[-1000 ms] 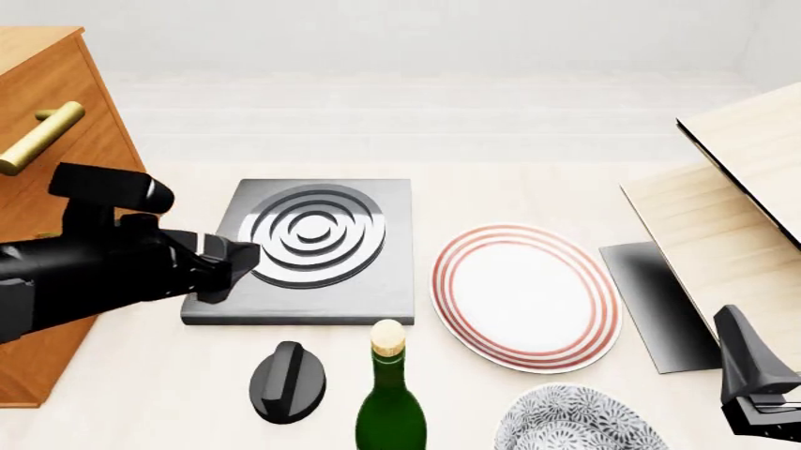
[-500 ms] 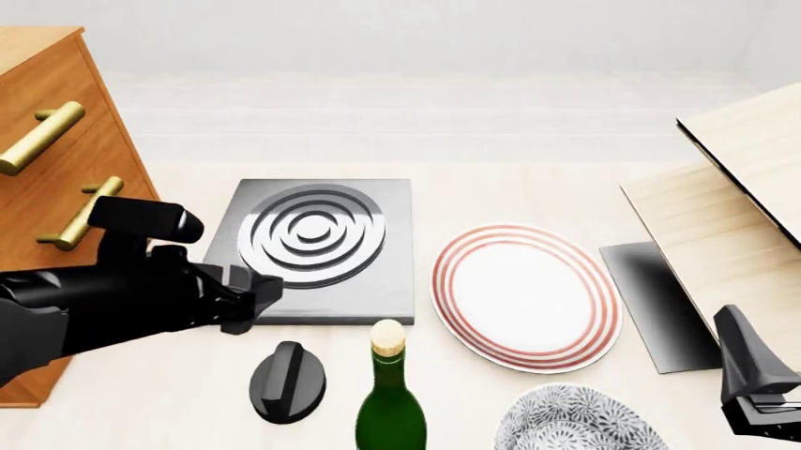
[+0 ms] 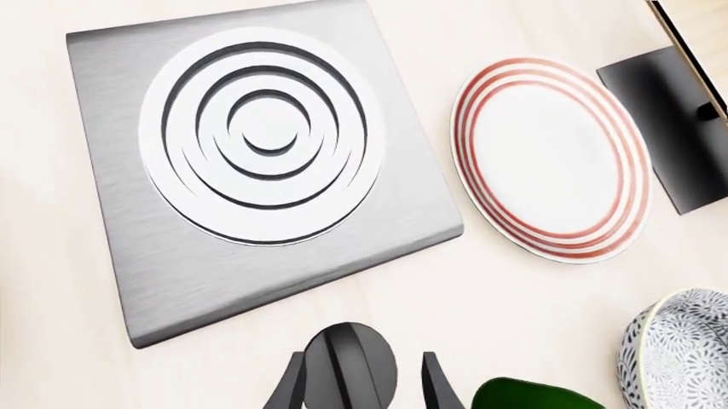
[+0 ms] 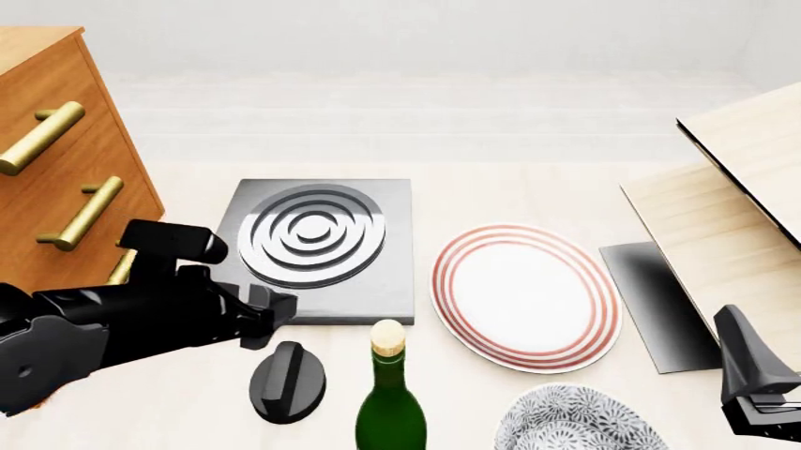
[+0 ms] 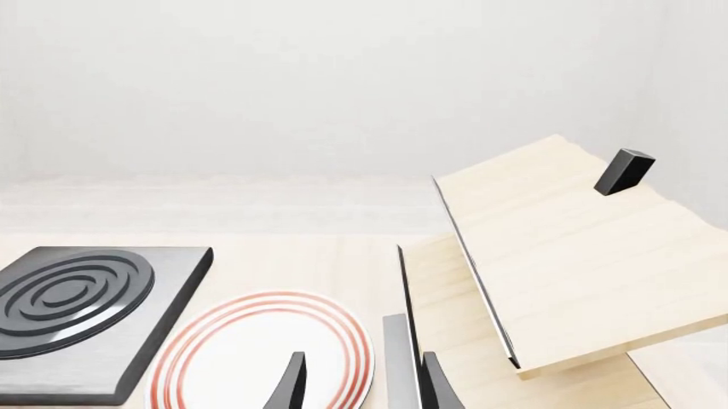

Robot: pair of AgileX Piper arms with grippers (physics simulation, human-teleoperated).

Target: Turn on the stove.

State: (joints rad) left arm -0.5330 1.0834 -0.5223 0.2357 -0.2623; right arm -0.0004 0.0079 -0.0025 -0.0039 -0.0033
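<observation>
**Inspector:** Stove position?

**Me:** Stove (image 4: 315, 251) lies flat on the table (image 4: 526, 192), left of centre in the front view, ring burner (image 4: 313, 232) up. Its knob (image 4: 289, 380) is separate, on the table just nearer me than the slab's near edge, beside the green bottle (image 4: 389, 394).

**Inspector:** Left gripper?

**Me:** My left gripper (image 4: 276, 305) hangs over the slab's near-left corner, above and a little behind the knob. In the left wrist view the fingers (image 3: 289, 388) stand apart w/ the knob (image 3: 349, 366) seen between them. Contact w/ it: can't tell.

**Inspector:** Right gripper?

**Me:** My right gripper (image 5: 355, 383) is low at the table's near-right, well apart from the stove. Fingers spread, nothing between them.

**Inspector:** Surroundings?

**Me:** Red-ringed plate (image 4: 526, 295) right of the stove, patterned bowl (image 4: 579, 420) nearer me, small dark slab (image 4: 651, 300) further right against the pale wood boards (image 4: 726, 225). Wooden drawer cabinet (image 4: 56, 187) w/ brass handles at far left.
</observation>
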